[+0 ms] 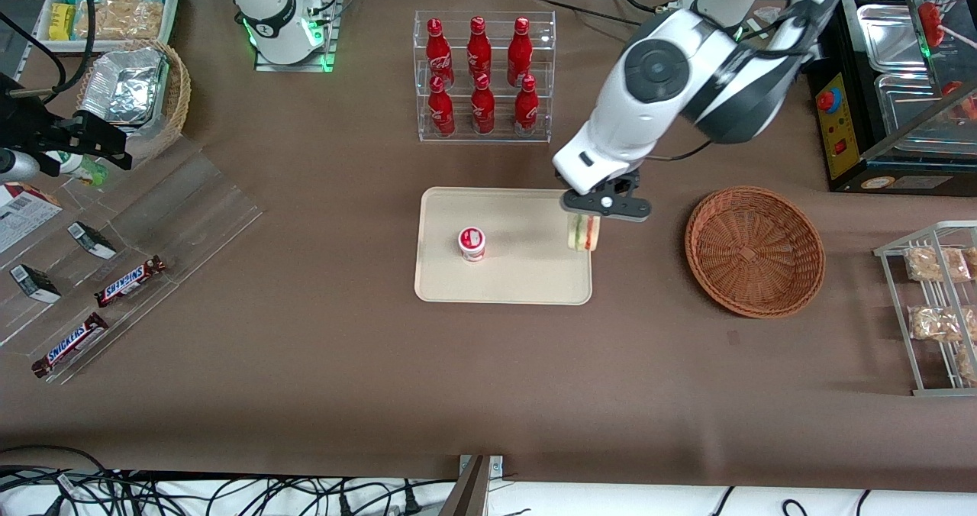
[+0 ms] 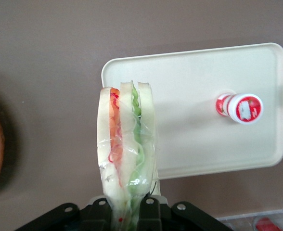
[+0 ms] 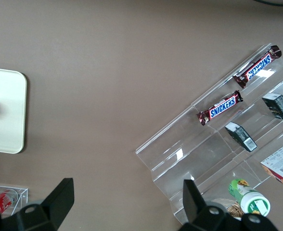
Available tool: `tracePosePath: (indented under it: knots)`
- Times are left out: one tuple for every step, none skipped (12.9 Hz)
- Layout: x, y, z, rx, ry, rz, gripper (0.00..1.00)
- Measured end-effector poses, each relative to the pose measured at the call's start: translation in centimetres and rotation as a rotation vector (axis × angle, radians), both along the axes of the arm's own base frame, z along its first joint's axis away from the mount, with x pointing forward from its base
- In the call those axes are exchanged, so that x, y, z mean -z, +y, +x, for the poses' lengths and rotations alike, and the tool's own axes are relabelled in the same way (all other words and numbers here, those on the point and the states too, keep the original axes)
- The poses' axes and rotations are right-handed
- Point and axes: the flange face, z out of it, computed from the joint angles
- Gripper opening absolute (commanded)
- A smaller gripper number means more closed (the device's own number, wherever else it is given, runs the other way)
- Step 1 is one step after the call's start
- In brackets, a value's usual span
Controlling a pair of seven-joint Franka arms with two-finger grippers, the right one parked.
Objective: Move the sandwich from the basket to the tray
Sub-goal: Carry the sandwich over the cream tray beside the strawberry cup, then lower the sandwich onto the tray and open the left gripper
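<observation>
tray (image 1: 527,287), cream, on brown counter (image 1: 343,363); small red-capped cup (image 1: 472,243) standing on it. sandwich (image 1: 584,233), wrapped, pinched upright in closed fingers of left gripper (image 1: 588,222), hanging over the tray's edge nearest the basket (image 1: 754,250), which sits empty. risk: released here, the wedge may straddle the rim and tip onto the counter.

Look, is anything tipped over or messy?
Nothing stands out. The pincer holds the sandwich over the tray's edge nearest the basket, which holds nothing. The small red-capped cup stands upright on the tray.
</observation>
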Motion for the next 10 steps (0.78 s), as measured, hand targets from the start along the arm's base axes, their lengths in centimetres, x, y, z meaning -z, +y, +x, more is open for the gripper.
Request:
tracePosePath:
  knots:
    - [2.2,-0.9,-0.1,-0.005,0.000,0.015,0.00]
    - [4.3,-1.6,0.0,-0.005,0.001,0.021,0.00]
    - [6.2,-2.2,0.0,-0.002,0.000,0.025,0.00]
    - [8.1,-2.6,0.0,-0.005,-0.004,0.040,0.00]
    - [9.9,-3.0,-0.1,-0.010,-0.011,0.058,0.00]
    - [11.5,-3.3,-0.3,-0.014,-0.016,0.074,0.00]
    - [13.0,-3.6,-0.5,-0.014,-0.016,0.086,0.00]
    - [14.2,-3.9,-0.7,-0.013,-0.010,0.092,0.00]
    - [15.0,-4.0,-0.9,-0.011,-0.002,0.093,0.00]
    - [15.5,-4.2,-1.0,-0.007,0.004,0.091,0.00]
